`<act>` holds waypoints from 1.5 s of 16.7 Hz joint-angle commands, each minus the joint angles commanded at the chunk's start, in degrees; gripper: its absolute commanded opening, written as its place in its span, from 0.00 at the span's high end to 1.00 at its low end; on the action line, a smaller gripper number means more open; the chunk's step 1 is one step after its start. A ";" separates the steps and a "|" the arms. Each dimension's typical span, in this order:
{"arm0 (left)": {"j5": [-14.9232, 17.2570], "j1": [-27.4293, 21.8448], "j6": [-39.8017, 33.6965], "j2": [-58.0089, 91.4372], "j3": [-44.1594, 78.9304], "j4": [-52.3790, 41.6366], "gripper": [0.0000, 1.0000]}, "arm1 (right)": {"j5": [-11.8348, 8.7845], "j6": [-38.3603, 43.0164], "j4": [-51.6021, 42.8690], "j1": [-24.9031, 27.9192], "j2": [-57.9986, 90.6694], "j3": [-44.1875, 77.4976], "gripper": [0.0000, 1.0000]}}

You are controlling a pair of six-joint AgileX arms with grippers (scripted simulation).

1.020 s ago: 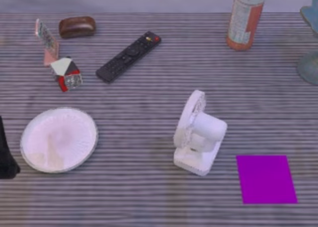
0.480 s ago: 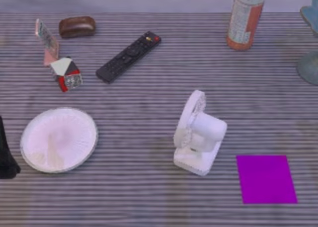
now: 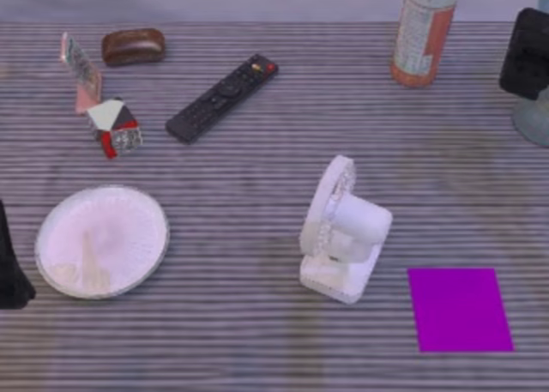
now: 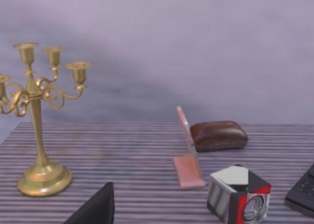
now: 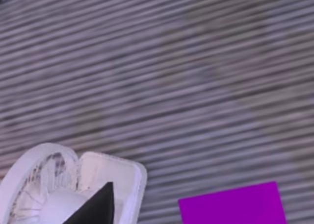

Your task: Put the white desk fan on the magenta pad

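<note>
Since half a second ago, the right arm [image 3: 525, 53] has come into the top view at the far right edge of the table [image 3: 257, 152], a dark block in front of a teal object [image 3: 536, 117]; nothing else has shifted. Its hand holds nothing and touches nothing, and whether the fingers are spread or pressed together cannot be told: the right wrist view shows only 1 dark fingertip [image 5: 95, 207].

That view looks down on the white desk fan [image 3: 343, 231], which stands upright on its base near the table's middle, grille facing left. The magenta pad [image 3: 460, 309] lies flat just to the fan's right, apart from it and bare.

At the left edge, the left arm [image 3: 10, 272] sits parked beside a white plate [image 3: 101, 241]; its hand's state cannot be told either. Farther back lie a black remote [image 3: 221, 98], a red-and-white cube [image 3: 114, 127] and an orange-labelled bottle [image 3: 423, 32].
</note>
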 joint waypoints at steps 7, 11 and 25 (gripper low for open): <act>0.00 0.00 0.00 0.00 0.00 0.00 0.00 | -2.64 19.35 -21.21 11.67 32.52 36.16 0.00; 0.00 0.00 0.00 0.00 0.00 0.00 0.00 | -4.06 27.12 -30.46 16.83 46.97 49.65 0.00; 0.00 0.00 0.00 0.00 0.00 0.00 0.00 | -4.99 30.96 -31.76 19.58 54.38 52.15 0.00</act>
